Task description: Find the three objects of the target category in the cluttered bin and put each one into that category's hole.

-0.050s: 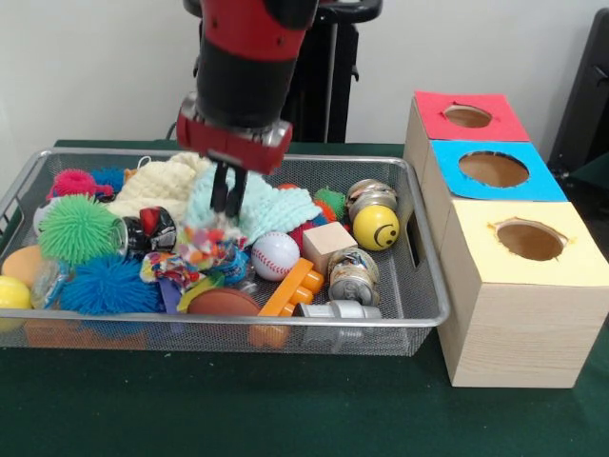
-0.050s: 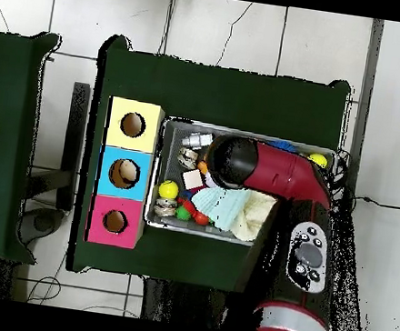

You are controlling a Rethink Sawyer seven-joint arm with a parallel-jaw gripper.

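Claw (image 1: 228, 202) hangs mid-bin (image 1: 419, 286), fingers nearly together, gripping the top of the multicoloured bag. Target category unclear. Risk: fingers snag the knit cloth (image 1: 252, 205) and drag clutter out.

**Readable marks: one sign only**

No words, brand names or numbers can be read. The only sign is a black smiley face on the yellow ball (image 1: 376, 228), which lies in the wire bin (image 1: 426, 286) beside the wooden cube (image 1: 328, 240)
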